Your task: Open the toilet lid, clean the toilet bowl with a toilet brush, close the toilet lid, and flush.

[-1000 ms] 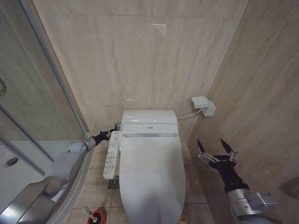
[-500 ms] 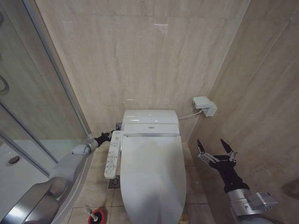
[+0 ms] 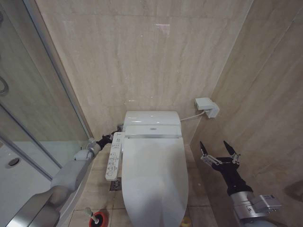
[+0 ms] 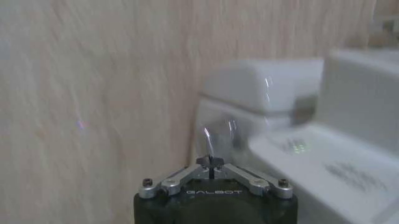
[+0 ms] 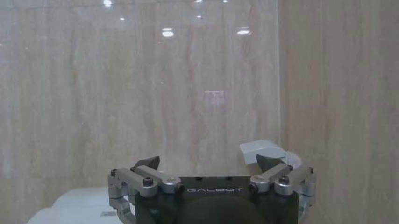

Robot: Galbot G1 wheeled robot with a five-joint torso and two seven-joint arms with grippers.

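While the lid (image 3: 155,182) lies flat and shut over the toilet, hiding the bowl beneath it, the left end effector (image 3: 114,135) sits at the toilet's left rear corner, just beside the tank (image 3: 151,118) and the top end of the control panel (image 3: 113,156) that runs along the toilet's left edge. Its fingers are pressed together to a point, holding nothing, and in the left wrist view the tip (image 4: 211,162) aims at the shiny metal flush lever on the tank's side. The space there is tight: wall on one side, tank on the other, panel close below. Right of the toilet, the right end effector (image 3: 218,150) hangs in the air with its fingers spread wide apart and empty, clear of the lid's right edge and short of the side wall (image 3: 270,104). A white wall box (image 3: 206,107) with a cable sits on the wall beyond it, near the tank's right rear corner. Left of the toilet's front, the brush (image 3: 89,214) stands in its red holder (image 3: 98,220) on the floor, with tiled floor open between holder and lid edge. A glass shower screen (image 3: 33,94) closes off the space farther left of the toilet.
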